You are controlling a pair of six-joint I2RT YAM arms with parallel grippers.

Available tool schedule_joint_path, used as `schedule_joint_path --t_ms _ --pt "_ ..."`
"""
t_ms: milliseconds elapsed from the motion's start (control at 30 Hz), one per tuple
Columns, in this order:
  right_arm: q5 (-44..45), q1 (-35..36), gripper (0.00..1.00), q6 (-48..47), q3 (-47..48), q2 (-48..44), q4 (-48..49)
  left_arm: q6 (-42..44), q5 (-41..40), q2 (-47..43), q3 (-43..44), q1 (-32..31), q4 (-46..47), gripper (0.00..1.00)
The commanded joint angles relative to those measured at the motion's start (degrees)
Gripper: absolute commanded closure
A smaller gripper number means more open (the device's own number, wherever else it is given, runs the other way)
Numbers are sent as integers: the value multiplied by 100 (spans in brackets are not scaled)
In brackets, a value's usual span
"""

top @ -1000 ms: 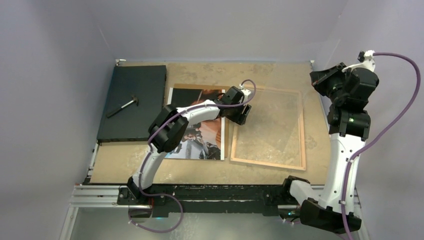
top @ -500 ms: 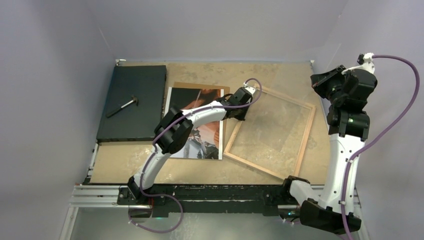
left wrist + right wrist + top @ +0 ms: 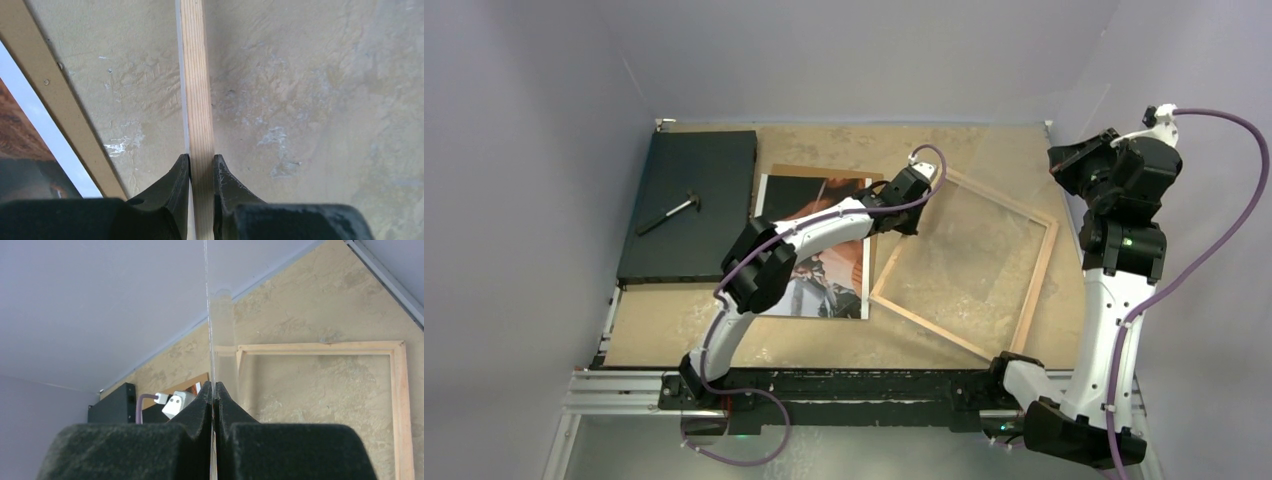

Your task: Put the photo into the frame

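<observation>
robotics lab cell, plain grey walls (image 3: 524,200), aluminium rail (image 3: 619,390), scuffed table (image 3: 984,150), left arm (image 3: 824,226), right arm (image 3: 1112,312)

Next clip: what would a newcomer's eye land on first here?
The frame lies skewed at centre right, with the left gripper clamped on its wooden left rail near the middle. Just left of it the photo lies face up. The right gripper, raised at the right edge, is shut on what looks like a thin clear sheet seen edge-on.
</observation>
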Motion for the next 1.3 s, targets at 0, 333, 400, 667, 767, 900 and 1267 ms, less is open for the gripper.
schedule_joint_path --t_ms 0,333,400,667,767,900,1267 --pt "-101 0 100 120 211 -157 277 -458 163 -723 20 -110 112 100" --pt "-756 -5 100 499 -85 -118 752 -382 -222 -1597 -1057 881 326 100" --pt "-925 0 100 625 -210 -109 927 -320 -328 -1870 -1362 1048 434 100" --pt "-1744 -5 100 1083 -743 58 1647 -205 -590 -2593 -2427 1351 474 100" --pt "-1821 1 100 1092 -878 145 1893 -187 -599 -2751 -2735 1456 535 100" --pt "-2204 5 100 1166 -965 299 2112 -156 -621 -2778 -3099 1537 698 100" --pt "-2575 23 100 1392 -1030 511 2450 -617 -8 -2499 -3768 1844 988 90"
